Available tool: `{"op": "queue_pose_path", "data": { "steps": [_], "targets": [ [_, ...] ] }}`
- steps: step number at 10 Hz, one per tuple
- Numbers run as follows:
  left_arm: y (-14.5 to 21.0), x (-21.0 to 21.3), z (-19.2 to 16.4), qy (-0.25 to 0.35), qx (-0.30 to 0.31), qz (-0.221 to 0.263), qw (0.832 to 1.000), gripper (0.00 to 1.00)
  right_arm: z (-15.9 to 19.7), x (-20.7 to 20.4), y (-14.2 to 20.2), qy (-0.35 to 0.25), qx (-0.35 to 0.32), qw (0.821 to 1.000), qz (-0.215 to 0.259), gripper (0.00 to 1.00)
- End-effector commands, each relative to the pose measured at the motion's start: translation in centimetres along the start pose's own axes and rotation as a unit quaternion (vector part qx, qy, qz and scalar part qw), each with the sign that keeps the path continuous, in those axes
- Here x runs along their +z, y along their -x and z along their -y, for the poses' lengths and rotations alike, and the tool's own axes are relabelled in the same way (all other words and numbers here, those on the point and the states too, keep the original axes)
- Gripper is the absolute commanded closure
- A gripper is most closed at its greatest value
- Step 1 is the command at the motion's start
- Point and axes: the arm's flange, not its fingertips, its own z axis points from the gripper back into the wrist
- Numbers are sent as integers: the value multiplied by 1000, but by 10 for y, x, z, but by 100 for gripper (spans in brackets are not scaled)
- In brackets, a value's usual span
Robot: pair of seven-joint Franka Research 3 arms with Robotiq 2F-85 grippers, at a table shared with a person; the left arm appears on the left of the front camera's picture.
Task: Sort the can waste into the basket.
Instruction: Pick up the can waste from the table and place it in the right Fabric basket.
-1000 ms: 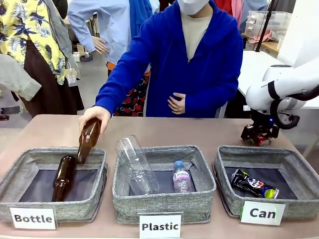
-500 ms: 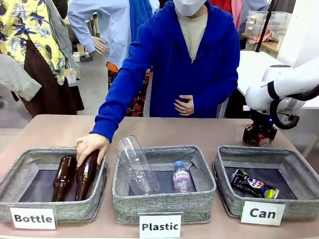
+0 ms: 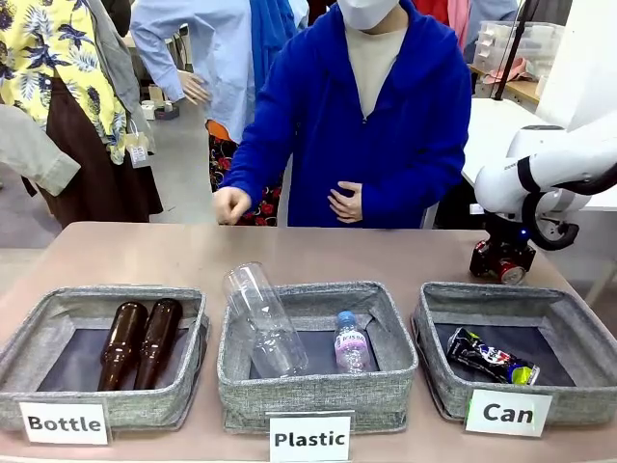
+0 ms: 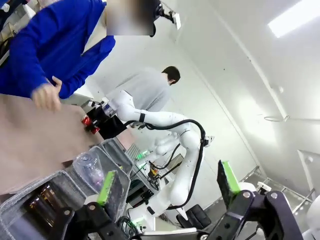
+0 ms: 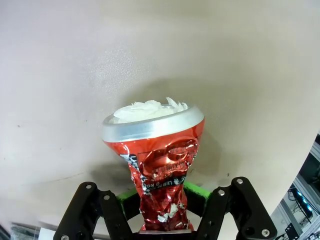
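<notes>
One crushed red can [image 5: 159, 165] sits pinched inside right hand [image 5: 161, 197].

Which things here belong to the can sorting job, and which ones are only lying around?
Part of the job:
red can, clamped in the right hand
black can, lying in the basket
"Can" basket

Just lying about:
two brown bottles
clear plastic bottles
"Bottle" basket
"Plastic" basket

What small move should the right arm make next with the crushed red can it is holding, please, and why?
Probably carry the crushed red can forward over the grey woven basket signed "Can". The right gripper is shut on it behind that basket, where the black printed can already lies.
</notes>
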Motion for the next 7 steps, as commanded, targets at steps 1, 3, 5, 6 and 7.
{"op": "queue_pose_path", "data": {
  "steps": [1,3,5,6,7],
  "targets": [
    [1,-18,6,-7,9,-22,1000,0,3,11,7,-4,-7,1000,10,100],
    [18,-60,7,-11,26,-104,994,0,1,44,20,-3,-10,999,39,100],
    [52,-104,-7,-51,28,-239,969,0,-7,97,44,1,-22,998,64,100],
    [62,-112,-12,-76,21,-282,956,0,-12,121,61,-3,-33,997,66,100],
    [64,-116,-19,-93,8,-286,954,0,-16,139,78,-19,-14,997,73,100]
  ]
}}
